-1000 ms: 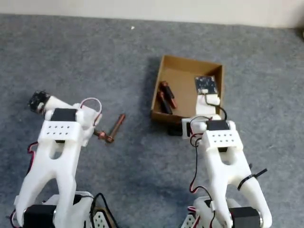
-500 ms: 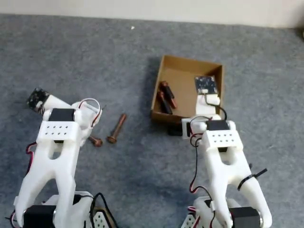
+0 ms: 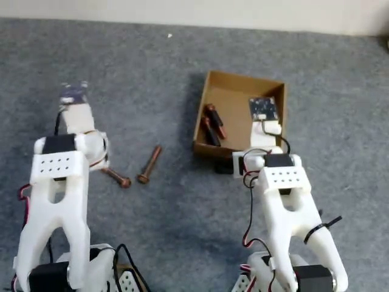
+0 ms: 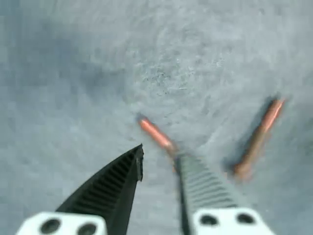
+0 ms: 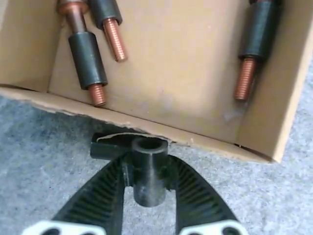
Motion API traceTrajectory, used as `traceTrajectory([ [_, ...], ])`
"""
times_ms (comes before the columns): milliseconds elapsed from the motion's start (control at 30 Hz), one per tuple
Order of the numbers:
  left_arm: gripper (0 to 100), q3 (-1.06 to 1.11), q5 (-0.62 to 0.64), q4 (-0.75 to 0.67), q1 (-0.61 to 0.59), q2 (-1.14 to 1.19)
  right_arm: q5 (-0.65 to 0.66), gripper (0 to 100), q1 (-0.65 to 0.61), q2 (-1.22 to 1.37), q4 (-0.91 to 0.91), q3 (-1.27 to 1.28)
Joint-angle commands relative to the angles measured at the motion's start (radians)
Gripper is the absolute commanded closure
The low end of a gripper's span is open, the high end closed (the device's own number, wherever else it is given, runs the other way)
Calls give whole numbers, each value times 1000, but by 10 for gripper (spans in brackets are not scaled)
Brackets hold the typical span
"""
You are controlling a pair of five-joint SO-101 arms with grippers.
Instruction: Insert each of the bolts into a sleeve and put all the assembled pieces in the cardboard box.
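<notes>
Two loose copper-coloured threaded metal bolts lie close together on the grey carpeted table top, well apart from the open brown cardboard box. One bolt sits just beyond my left gripper, whose jaws stand parted with nothing between them. I judge both bolts to be light, rigid and prone to roll. I'd pinch across the shank near the head and leave the threaded end free. My right gripper is clamped on a black tubular sleeve, just outside the box's near wall with its bore facing up. The sleeve looks stiff and smooth, so a mid-body grip seems fine. Three assembled bolt-in-sleeve pieces lie inside the box. I can read no label or writing on the box or parts.
</notes>
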Motion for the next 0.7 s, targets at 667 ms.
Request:
traceTrajectory([
  [667, 772, 22, -1421, -18, 41, 2, 15, 991, 16, -35, -30, -7],
])
